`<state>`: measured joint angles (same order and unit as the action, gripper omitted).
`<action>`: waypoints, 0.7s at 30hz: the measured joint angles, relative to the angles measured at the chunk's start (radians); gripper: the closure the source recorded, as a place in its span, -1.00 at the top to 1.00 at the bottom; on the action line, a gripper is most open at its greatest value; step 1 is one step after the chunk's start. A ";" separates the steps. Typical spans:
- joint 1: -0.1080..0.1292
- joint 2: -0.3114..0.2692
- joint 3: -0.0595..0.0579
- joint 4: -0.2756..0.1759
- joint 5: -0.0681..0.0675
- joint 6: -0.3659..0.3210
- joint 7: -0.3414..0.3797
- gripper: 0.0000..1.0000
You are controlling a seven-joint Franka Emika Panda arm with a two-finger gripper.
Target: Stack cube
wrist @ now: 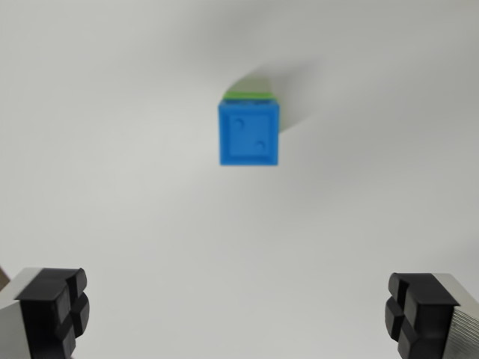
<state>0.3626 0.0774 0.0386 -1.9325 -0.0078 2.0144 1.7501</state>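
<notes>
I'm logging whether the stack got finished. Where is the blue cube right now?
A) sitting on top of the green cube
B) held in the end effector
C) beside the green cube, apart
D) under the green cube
A: the blue cube sits on the green cube, whose edge peeks out behind it, while the end effector is open and empty.

- The gripper, seen from the wrist camera, shows as 2 fingers at the bottom corners of the frame.
- One black rubber-padded fingertip on a grey metal body sits at lower left.
- The matching black pad sits at lower right.
- The jaws stand spread wide, with nothing between them.
</notes>
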 joint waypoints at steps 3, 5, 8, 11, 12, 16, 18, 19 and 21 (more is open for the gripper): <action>0.000 -0.004 0.000 0.012 0.000 -0.016 0.000 1.00; 0.000 -0.006 0.000 0.020 0.000 -0.026 0.000 1.00; 0.000 -0.009 0.000 0.028 0.000 -0.038 0.000 1.00; 0.000 -0.011 0.000 0.034 0.000 -0.046 0.000 1.00; 0.000 -0.011 0.000 0.036 0.000 -0.049 0.000 1.00; 0.000 -0.012 0.000 0.039 0.001 -0.052 0.000 1.00; 0.000 -0.012 0.000 0.039 0.001 -0.051 0.000 1.00; 0.000 -0.012 0.000 0.039 0.001 -0.051 0.000 1.00; 0.000 -0.012 0.000 0.039 0.001 -0.051 0.000 1.00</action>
<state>0.3626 0.0657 0.0386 -1.8936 -0.0073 1.9630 1.7497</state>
